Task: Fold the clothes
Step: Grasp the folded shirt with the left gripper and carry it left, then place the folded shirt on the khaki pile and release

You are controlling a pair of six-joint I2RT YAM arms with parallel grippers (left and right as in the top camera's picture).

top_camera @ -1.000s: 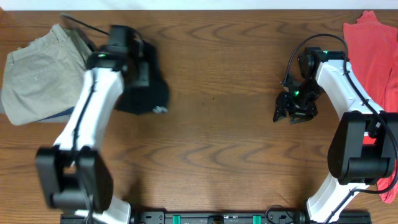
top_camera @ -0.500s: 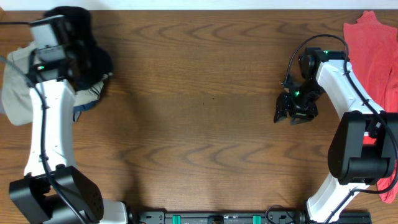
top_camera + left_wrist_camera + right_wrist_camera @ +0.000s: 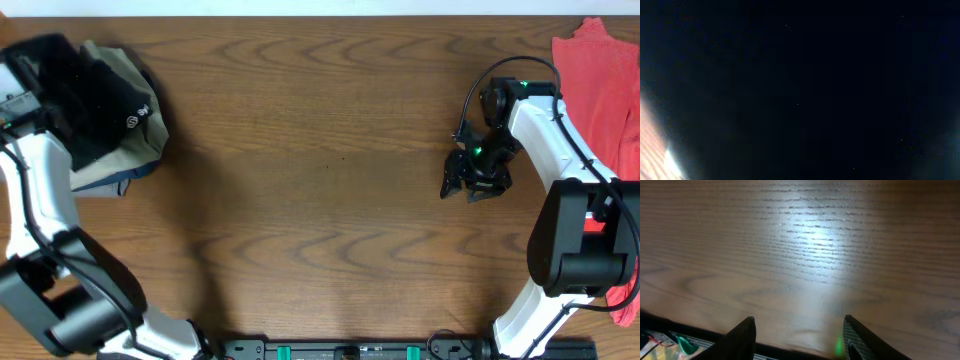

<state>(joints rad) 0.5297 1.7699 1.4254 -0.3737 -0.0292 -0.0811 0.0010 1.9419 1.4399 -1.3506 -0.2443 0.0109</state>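
Observation:
The black shirt (image 3: 105,110), bunched, with a small white logo, lies on the khaki trousers (image 3: 148,135) at the far left of the table. My left gripper (image 3: 45,75) is buried in the black fabric, which it has carried here. The left wrist view is almost all black cloth (image 3: 800,90). My right gripper (image 3: 470,185) is open and empty just above bare wood at the right, and its two fingers (image 3: 800,325) are spread. The coral-red garment (image 3: 595,75) lies at the far right edge.
The wooden table (image 3: 330,200) spans the view. A bluish cloth edge (image 3: 125,183) shows under the trousers. The right arm's base stands in front of part of the coral-red garment.
My left arm has swung from left of centre to the far left with the black shirt, which now lies on the khaki trousers. The right arm has not moved.

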